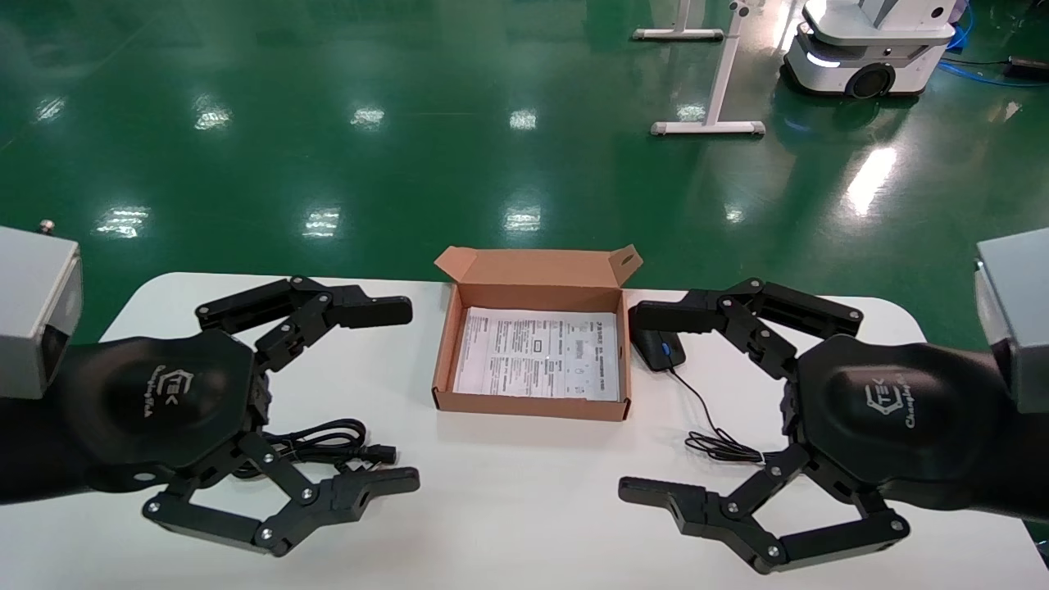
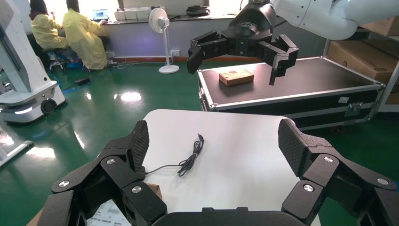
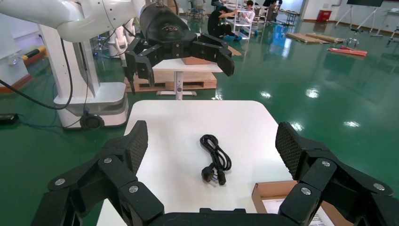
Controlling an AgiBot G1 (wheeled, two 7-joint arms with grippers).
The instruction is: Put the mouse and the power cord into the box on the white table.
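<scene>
The box [image 1: 447,360] lies open at the middle of the white table [image 1: 524,500], lid flap upright, a printed sheet inside. The black mouse [image 1: 662,351] sits just right of the box, partly under a finger of my right gripper [image 1: 633,403], which hovers open. Its thin cable [image 1: 721,447] trails toward me in a small bundle [image 2: 190,157]. The power cord [image 1: 328,436] lies coiled left of the box, half hidden by my open left gripper [image 1: 406,397]. In the right wrist view the power cord [image 3: 215,161] shows whole, with its plug beside a box corner [image 3: 273,190].
Green floor surrounds the table. A white mobile robot base [image 1: 869,49] and a white stand's feet [image 1: 709,127] are far behind. A black flight case [image 2: 291,89] with a small carton stands beyond the table's right end.
</scene>
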